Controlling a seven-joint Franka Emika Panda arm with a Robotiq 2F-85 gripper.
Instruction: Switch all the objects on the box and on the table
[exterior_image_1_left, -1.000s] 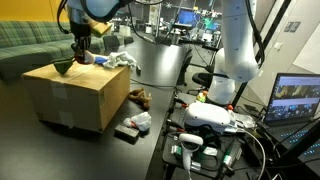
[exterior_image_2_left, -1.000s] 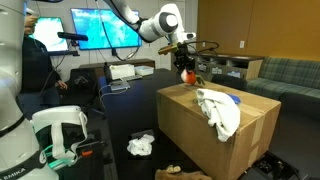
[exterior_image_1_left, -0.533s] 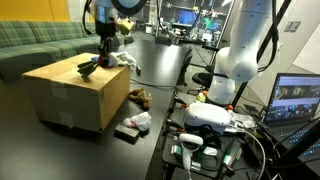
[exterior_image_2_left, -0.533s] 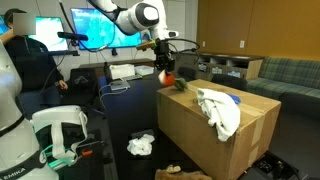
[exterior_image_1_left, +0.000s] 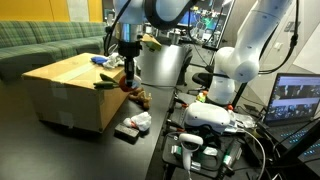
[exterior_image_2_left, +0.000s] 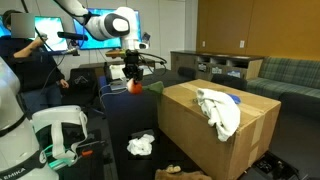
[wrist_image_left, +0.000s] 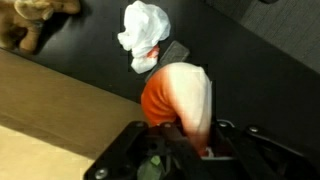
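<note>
Toy (wrist_image_left: 178, 100), white-sided, in all three views

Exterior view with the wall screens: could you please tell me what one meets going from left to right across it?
Person in dark clothes → black gripper shut on a small orange object → large brown cardboard box → grey-green sofa.

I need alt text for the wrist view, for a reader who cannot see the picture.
The gripper holds an orange and white object above a dark surface. Beyond it lie a crumpled white item and a brown plush toy; a cardboard box edges the lower left.
</note>
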